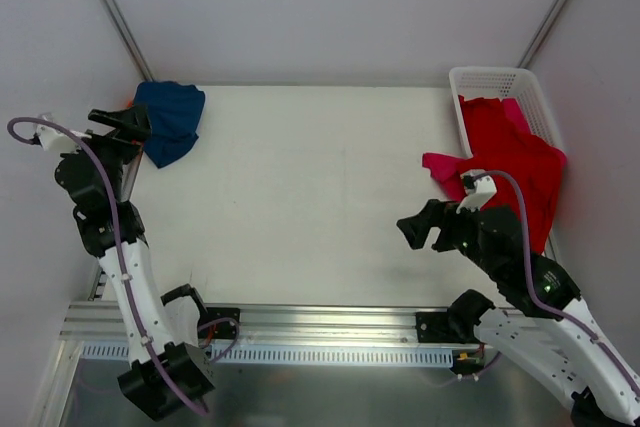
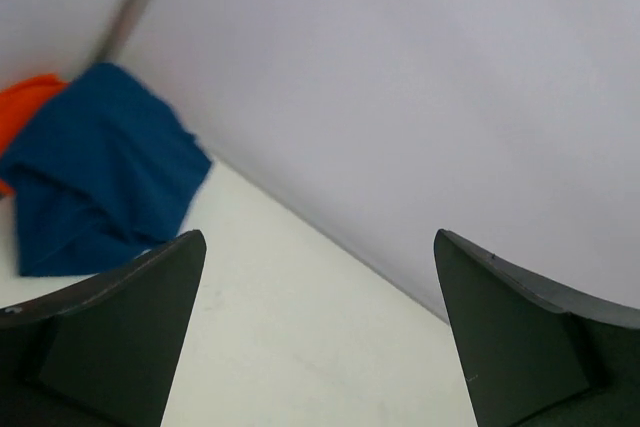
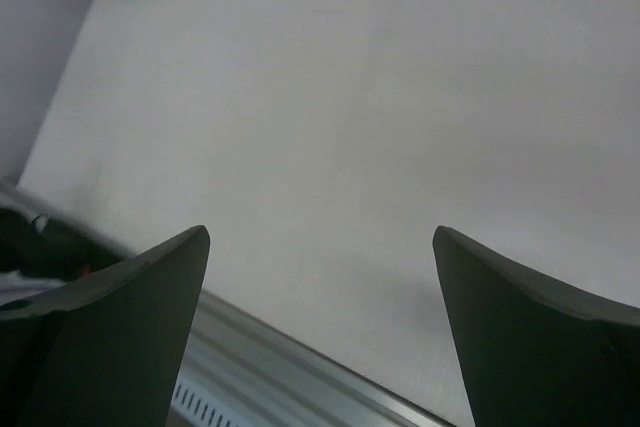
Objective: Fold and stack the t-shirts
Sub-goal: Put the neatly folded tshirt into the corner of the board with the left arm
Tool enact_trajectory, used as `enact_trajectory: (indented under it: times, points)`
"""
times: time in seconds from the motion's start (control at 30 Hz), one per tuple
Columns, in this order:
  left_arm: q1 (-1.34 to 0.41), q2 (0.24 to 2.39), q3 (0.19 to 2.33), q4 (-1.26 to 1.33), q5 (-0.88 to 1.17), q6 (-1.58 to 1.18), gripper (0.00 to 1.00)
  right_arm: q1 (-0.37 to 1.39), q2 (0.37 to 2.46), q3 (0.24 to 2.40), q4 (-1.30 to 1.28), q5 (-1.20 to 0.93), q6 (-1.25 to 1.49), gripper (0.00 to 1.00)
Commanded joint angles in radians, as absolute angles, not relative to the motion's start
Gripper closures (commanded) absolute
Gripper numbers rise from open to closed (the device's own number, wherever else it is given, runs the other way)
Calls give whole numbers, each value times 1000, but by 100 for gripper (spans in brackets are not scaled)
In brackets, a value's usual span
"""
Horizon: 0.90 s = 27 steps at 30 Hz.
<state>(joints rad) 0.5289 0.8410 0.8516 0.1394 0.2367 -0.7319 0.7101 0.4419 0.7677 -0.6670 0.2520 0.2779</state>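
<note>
On the bench (image 1: 300,177), a red t-shirt heap (image 1: 510,152) was draped over the basket (image 1: 490,77) at the right. A navy t-shirt (image 1: 172,117) was laid at the far left. The left gripper (image 1: 118,122) and right gripper (image 1: 415,230) were held spread and empty. A fresh shirt was judged due, calling for a reach to the heap.

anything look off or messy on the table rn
Yes: the red t-shirt spills out of the white basket at far right, draped over its wall onto the table. The navy t-shirt lies folded in the far-left corner.

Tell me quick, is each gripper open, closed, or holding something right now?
Left gripper: open, holding nothing.
Right gripper: open, holding nothing.
</note>
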Motion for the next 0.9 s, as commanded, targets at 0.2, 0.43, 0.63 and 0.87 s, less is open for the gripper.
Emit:
enact_trajectory:
  times: [0.2,0.43,0.63,0.87]
  points:
    - [324,779,802,318,934,-698,1,764,859,1120,-95,-1079,338,1]
    - [172,611,773,-64,858,-312,1,929,1332,1483,-821,-808,-197,0]
    - [132,503,796,-339,166,-224,1,1078,1880,1796,-1435,970,88,1]
    - [84,773,867,-527,-23,-215,1,1163,1814,1571,-1182,1060,272,1]
